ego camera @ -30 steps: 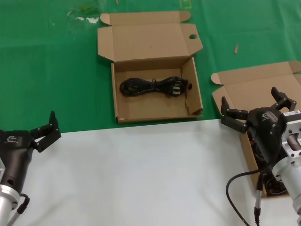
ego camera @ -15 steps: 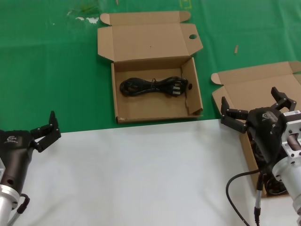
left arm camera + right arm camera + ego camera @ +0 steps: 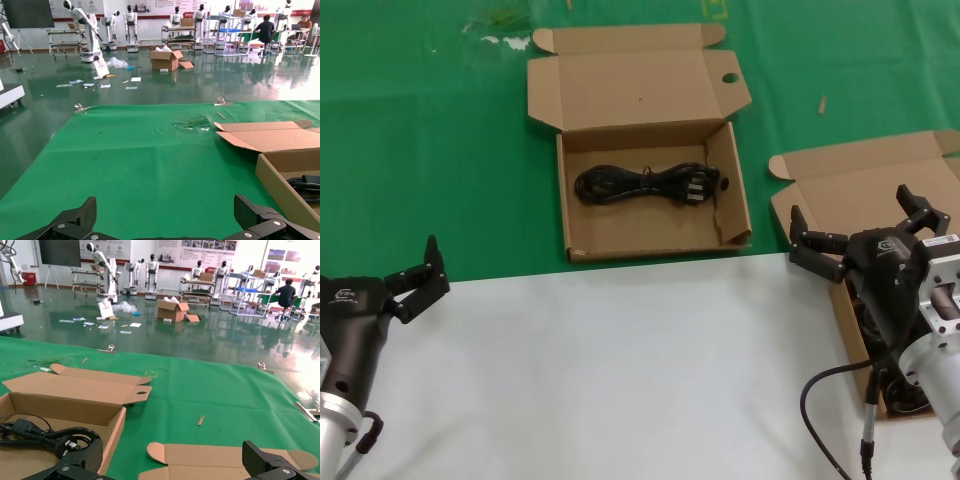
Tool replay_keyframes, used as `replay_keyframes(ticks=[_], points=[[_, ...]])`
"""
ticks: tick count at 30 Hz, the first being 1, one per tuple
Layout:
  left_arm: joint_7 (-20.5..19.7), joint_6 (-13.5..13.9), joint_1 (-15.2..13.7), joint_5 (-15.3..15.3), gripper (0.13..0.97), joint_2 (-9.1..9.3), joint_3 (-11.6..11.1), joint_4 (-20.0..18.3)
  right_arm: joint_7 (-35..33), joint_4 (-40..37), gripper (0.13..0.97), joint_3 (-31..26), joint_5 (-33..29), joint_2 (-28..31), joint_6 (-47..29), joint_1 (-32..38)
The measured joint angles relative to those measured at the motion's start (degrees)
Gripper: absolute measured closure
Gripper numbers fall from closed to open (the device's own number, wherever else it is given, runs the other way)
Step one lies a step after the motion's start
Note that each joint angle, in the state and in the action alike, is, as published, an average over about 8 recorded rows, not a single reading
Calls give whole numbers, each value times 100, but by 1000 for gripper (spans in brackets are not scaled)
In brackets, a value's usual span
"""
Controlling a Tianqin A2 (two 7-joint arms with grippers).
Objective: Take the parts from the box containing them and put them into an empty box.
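Note:
The box with the oval hole in its lid [image 3: 582, 240] lies open at the middle of the green mat. One black power cord [image 3: 640, 185] rests in it, also seen in the right wrist view [image 3: 50, 437] and the left wrist view [image 3: 305, 182]. The plain-lidded box [image 3: 865, 185] stands open at the right, and dark cords [image 3: 868, 312] show inside it under my right arm. My right gripper [image 3: 855, 215] hangs open above that box's far-left corner, holding nothing. At the near left, over the mat's edge, my left gripper [image 3: 418, 272] is open and empty too.
A white sheet [image 3: 620, 380] covers the near half of the table, with green mat [image 3: 420, 150] beyond it. My right arm's thin black cable [image 3: 820, 400] loops over the white sheet. Small scraps [image 3: 823, 103] lie on the mat behind the boxes.

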Motion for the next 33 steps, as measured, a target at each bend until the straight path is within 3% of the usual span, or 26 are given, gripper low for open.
replay_keyframes(ticks=[33], points=[[0, 0, 0, 0, 132, 0, 0, 0, 0, 0, 129, 0, 0, 0, 0, 0]])
